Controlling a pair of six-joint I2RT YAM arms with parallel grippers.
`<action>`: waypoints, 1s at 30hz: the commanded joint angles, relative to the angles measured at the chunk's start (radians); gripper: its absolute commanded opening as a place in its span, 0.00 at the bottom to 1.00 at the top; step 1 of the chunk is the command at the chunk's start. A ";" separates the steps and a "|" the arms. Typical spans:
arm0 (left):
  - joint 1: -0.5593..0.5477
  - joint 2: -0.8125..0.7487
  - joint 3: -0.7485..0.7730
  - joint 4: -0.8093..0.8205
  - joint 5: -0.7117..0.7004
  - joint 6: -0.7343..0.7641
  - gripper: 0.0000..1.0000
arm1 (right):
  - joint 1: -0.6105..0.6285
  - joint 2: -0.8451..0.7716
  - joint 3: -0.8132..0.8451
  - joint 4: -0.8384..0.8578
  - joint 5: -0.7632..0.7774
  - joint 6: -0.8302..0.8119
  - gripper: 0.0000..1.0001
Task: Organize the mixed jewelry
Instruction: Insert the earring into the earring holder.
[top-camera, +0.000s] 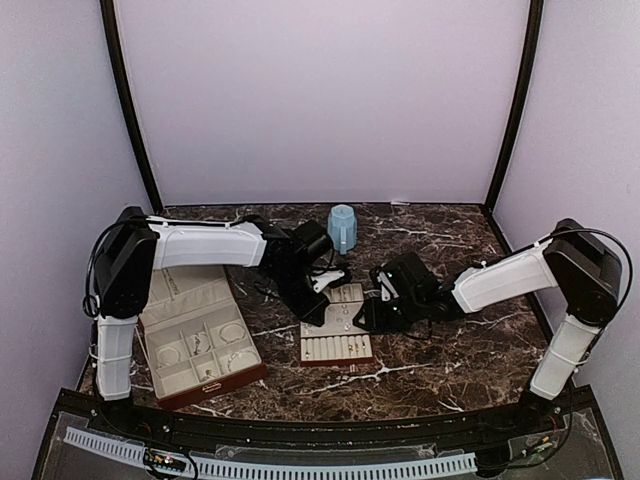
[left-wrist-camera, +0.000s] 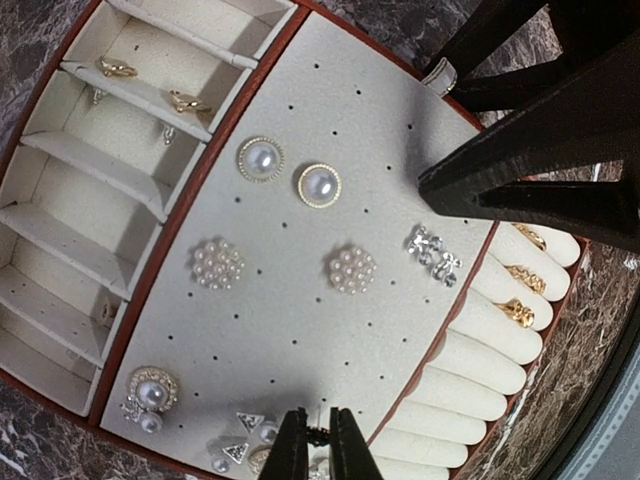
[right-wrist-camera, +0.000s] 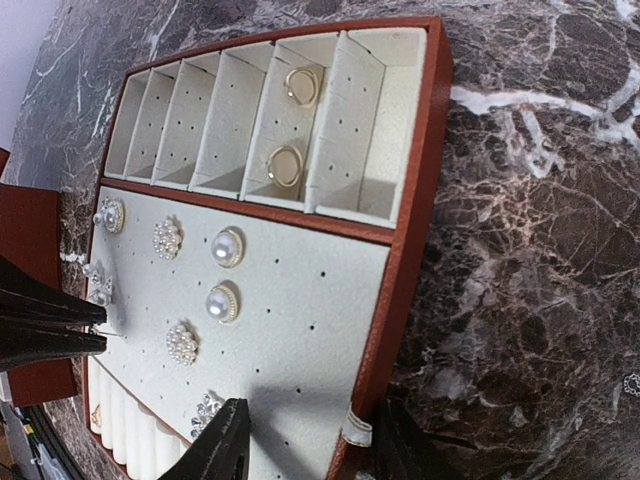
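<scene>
Left claw (left-wrist-camera: 316, 448) nipped nearly shut on a tiny stud (left-wrist-camera: 318, 436), low over the tray (right-wrist-camera: 412, 190) pad's edge. Right claw (right-wrist-camera: 315, 445) half-spread astride the tray rim, not clamping. Other mixed jewelry: pearl studs (left-wrist-camera: 261, 159) pinned in pad, rings (right-wrist-camera: 285, 165) in slots. Best move: line post over a free hole, press straight down slowly, tray steadied on worktop (right-wrist-camera: 540, 250).
</scene>
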 joint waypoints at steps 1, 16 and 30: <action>-0.008 0.002 0.029 -0.019 -0.016 0.019 0.00 | 0.017 0.025 0.019 0.009 -0.013 0.000 0.42; -0.014 0.014 0.042 -0.040 -0.032 0.031 0.00 | 0.018 0.035 0.022 0.006 -0.015 0.000 0.42; -0.024 0.014 0.058 -0.096 -0.054 0.043 0.00 | 0.021 0.037 0.020 0.007 -0.013 0.002 0.41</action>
